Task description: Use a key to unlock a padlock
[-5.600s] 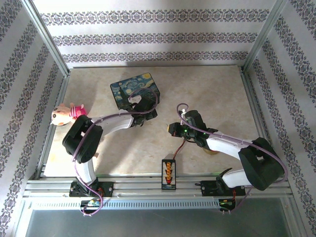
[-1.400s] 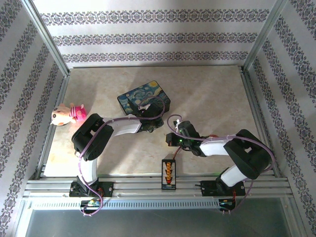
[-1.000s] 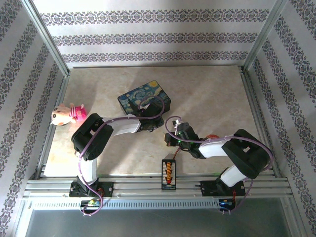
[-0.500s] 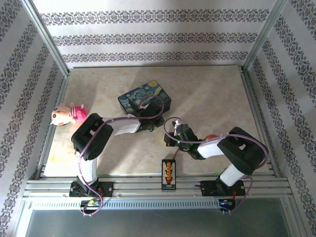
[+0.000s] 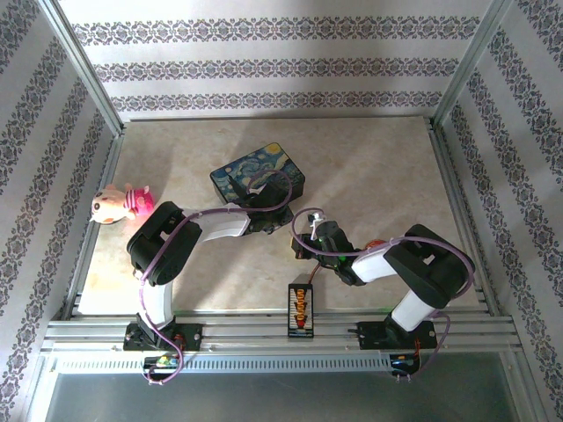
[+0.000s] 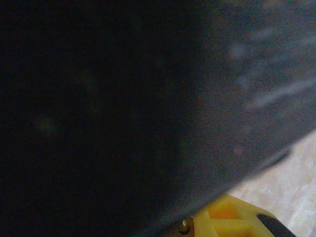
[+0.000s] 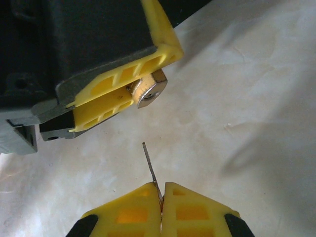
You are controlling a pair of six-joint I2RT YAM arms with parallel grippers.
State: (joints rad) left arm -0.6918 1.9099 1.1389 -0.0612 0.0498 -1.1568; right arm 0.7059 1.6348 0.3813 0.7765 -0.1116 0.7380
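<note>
- The far strip of the surface (image 5: pixel 369 145), behind the painted box (image 5: pixel 264 171), lies bare from wall to wall, and the right side is open up to the frame rail.
- The box stands left of the middle. The left pincer (image 7: pixel 146 78) sits tight against its near side, leaving no passage there.
- Between the padlock (image 7: pixel 149 90) gripped by the left pincer and the tip of the key (image 7: pixel 149 165) clamped in the right pincer (image 7: pixel 161 191), a short gap of bare surface stays free.
- A plush toy (image 5: pixel 120 202) blocks the left edge, close to the left arm's elbow.
- A connector board (image 5: pixel 301 308) and its wire (image 5: pixel 314 274) lie at the near edge between the arm bases.
- Both forearms reach low toward the middle, closing off the near centre.
</note>
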